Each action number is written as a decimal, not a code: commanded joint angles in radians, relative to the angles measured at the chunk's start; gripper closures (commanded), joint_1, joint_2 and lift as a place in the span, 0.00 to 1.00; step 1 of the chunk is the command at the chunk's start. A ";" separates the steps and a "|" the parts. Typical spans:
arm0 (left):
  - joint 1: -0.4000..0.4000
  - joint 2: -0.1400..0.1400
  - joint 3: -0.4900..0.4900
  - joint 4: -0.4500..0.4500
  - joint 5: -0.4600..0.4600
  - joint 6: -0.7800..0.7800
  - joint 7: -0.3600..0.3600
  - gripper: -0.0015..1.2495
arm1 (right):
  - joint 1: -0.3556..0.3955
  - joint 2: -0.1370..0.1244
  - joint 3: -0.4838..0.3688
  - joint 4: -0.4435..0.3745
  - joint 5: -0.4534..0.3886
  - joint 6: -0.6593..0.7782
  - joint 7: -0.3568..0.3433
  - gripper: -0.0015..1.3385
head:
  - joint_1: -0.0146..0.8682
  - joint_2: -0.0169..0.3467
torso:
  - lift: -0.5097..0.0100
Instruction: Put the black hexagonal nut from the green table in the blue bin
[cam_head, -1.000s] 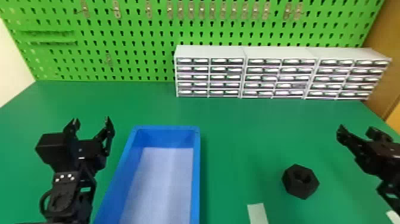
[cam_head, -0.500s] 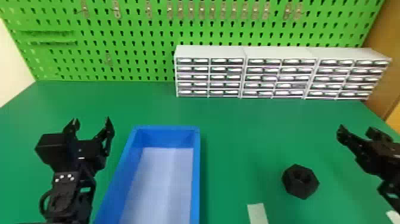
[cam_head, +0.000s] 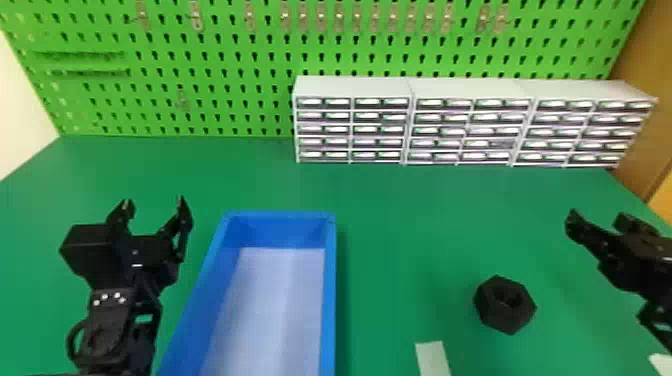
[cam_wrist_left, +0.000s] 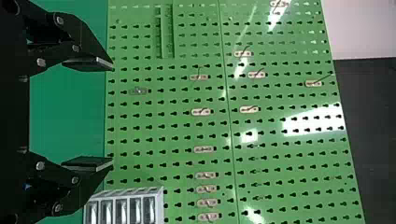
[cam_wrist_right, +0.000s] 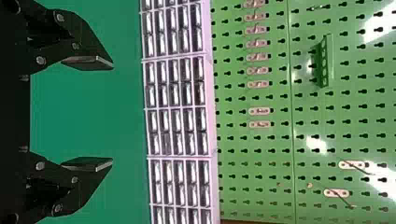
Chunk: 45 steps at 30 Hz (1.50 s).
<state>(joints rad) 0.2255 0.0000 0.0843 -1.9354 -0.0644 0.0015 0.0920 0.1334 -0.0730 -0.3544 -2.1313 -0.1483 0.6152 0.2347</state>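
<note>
nothing is moved since the earlier frame; the black hexagonal nut lies on the green table, lower right, blue rectangular bin lower left, black left gripper and right gripper both spread wide.

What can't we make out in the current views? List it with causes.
- Near end of the blue bin: cut off by the head view's bottom edge.
- Near end of the pale strip: same edge.
- Full shape of the white piece: cut off at the head view's lower right corner.
- Black nut, head view: underside hidden by its own body; any threads too small and dark.
</note>
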 joint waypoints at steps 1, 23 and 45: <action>0.000 -0.003 0.000 0.001 0.000 0.000 0.000 0.42 | -0.005 -0.001 -0.001 -0.012 0.004 0.040 0.000 0.39 | 0.76 0.20 | 0.80; 0.000 -0.003 0.000 0.001 -0.002 0.005 0.000 0.42 | -0.037 -0.083 0.011 -0.036 -0.082 0.276 0.002 0.39 | 0.76 0.20 | 0.80; -0.009 -0.003 0.005 0.004 -0.006 0.005 0.000 0.42 | -0.098 -0.114 -0.014 -0.030 -0.027 0.466 0.193 0.39 | 0.76 0.20 | 0.80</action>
<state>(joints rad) 0.2205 0.0000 0.0873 -1.9313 -0.0705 0.0062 0.0920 0.0497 -0.1876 -0.3701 -2.1615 -0.2136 1.0461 0.4020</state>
